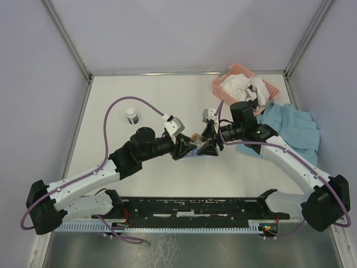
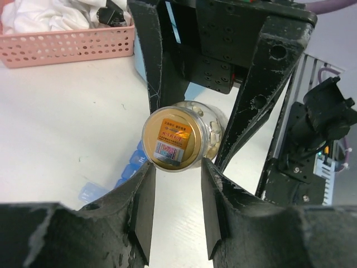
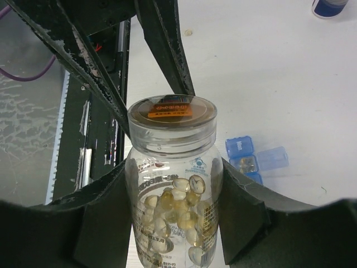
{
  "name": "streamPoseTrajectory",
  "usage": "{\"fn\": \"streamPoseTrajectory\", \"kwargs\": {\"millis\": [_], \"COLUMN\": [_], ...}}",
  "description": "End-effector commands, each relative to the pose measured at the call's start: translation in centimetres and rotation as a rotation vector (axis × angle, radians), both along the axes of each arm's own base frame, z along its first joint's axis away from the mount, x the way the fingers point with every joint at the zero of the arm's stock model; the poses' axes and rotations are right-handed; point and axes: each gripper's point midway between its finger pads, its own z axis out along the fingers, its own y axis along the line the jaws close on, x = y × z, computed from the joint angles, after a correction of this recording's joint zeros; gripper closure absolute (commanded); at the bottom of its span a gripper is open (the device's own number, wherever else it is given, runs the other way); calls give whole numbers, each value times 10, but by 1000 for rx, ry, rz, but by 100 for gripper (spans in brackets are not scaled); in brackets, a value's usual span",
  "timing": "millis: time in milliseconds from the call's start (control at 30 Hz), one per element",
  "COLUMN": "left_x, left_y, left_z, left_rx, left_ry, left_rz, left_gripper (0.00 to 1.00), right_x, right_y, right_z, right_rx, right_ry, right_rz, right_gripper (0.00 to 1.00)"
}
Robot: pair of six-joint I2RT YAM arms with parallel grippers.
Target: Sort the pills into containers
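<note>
My right gripper (image 3: 174,184) is shut on a clear pill bottle (image 3: 173,212) holding several yellowish pills, its lid (image 3: 172,114) on, with an orange label. The bottle is held above the table (image 1: 196,137). My left gripper (image 2: 177,167) is open, with its fingertips (image 2: 146,173) just short of the lid (image 2: 170,139), one to each side. The blue pill-organiser strip (image 3: 240,148) lies on the table under the bottle; one lid (image 3: 271,158) is open and that compartment (image 3: 244,163) holds pills. The strip also shows in the left wrist view (image 2: 129,164).
A pink basket (image 1: 245,84) with white cloth stands at the back right, with a blue cloth (image 1: 295,125) beside it. A small white-capped bottle (image 1: 132,116) stands at the left. A tiny yellowish pellet (image 3: 188,32) lies loose on the table.
</note>
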Motion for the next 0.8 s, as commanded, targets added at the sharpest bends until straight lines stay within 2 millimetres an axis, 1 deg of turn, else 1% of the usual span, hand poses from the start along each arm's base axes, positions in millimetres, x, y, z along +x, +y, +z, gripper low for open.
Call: {"fn": "streamPoseTrajectory", "kwargs": {"millis": [0, 33, 67, 167, 233, 300, 367, 433, 500, 600, 767], "left_x": [-25, -21, -21, -29, -31, -30, -25, -16, -4, 9, 19], "left_y": [-11, -7, -2, 14, 27, 35, 40, 42, 41, 34, 19], "left_z": [26, 28, 32, 43, 53, 62, 71, 77, 76, 70, 65], "left_rx": [-5, -26, -49, -158, -267, -366, -456, -528, -576, -577, -530], "left_ry": [-141, -118, -109, -71, -36, 23, 105, 198, 304, 422, 496], "left_rz": [-181, -138, -114, -61, -6, 46, 101, 168, 239, 315, 347], "left_gripper": [76, 63, 53, 33, 20, 15, 14, 8, 8, 10, 11], "right_x": [2, 4, 5, 5, 6, 5, 5, 7, 8, 10, 13], "right_y": [16, 15, 15, 13, 12, 11, 11, 10, 10, 9, 8], "right_z": [42, 41, 41, 39, 39, 39, 38, 38, 37, 35, 32], "right_rx": [114, 109, 104, 94, 89, 87, 86, 82, 75, 65, 50], "right_ry": [-106, -117, -125, -147, -163, -175, -185, -190, -196, -202, -208], "right_rz": [60, 54, 51, 48, 49, 51, 51, 45, 40, 29, 19], "right_gripper": [97, 97, 97, 97, 97, 97, 97, 96, 95, 94, 93]}}
